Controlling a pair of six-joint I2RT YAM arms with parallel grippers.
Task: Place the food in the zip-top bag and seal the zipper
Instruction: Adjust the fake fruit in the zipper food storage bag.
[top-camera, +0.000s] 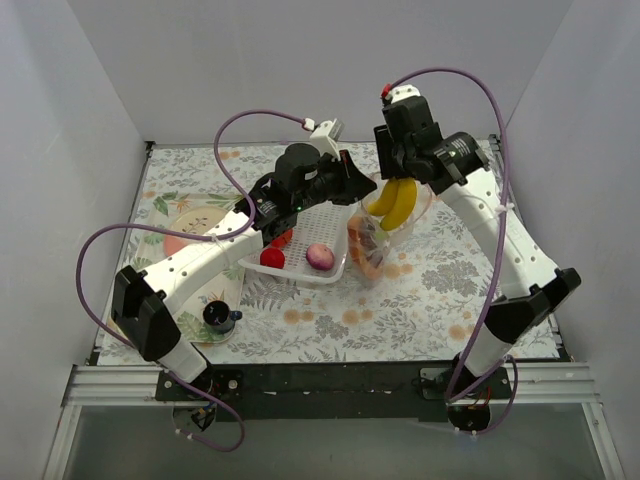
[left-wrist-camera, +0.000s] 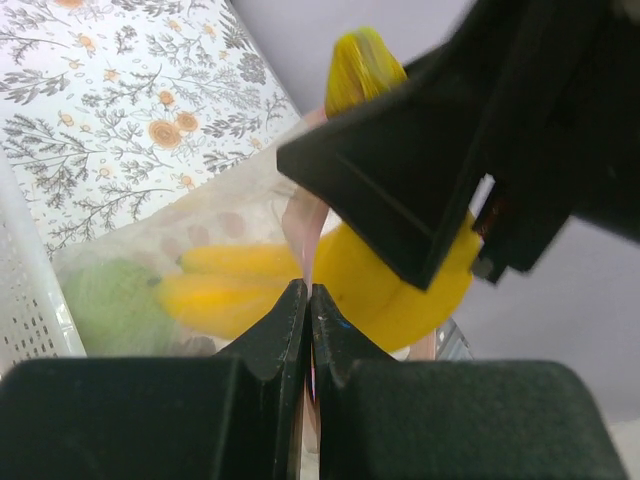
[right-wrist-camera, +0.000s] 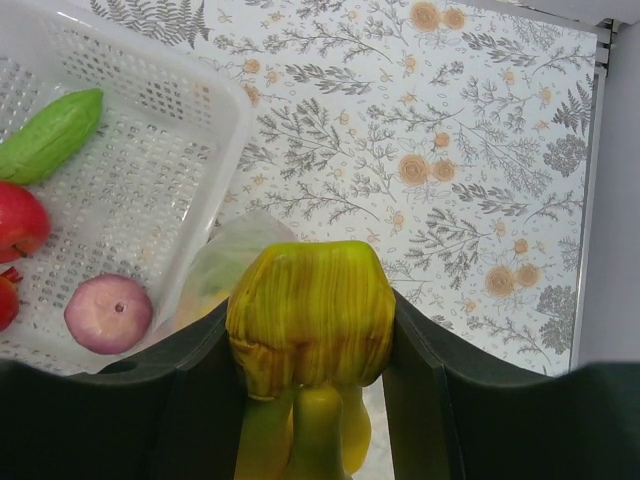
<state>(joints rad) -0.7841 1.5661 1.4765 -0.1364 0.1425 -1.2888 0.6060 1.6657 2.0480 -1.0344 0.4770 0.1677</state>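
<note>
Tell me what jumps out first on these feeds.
The yellow banana bunch, gripped by the right tool, hangs at the mouth of the zip-top bag, right of centre. The left tool pinches the bag's pink zipper. A purple onion sits in the white basket beside it.

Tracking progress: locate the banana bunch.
Top view, right of centre: the banana bunch hangs in the right end effector at the zip-top bag's mouth, beside the white basket.
</note>
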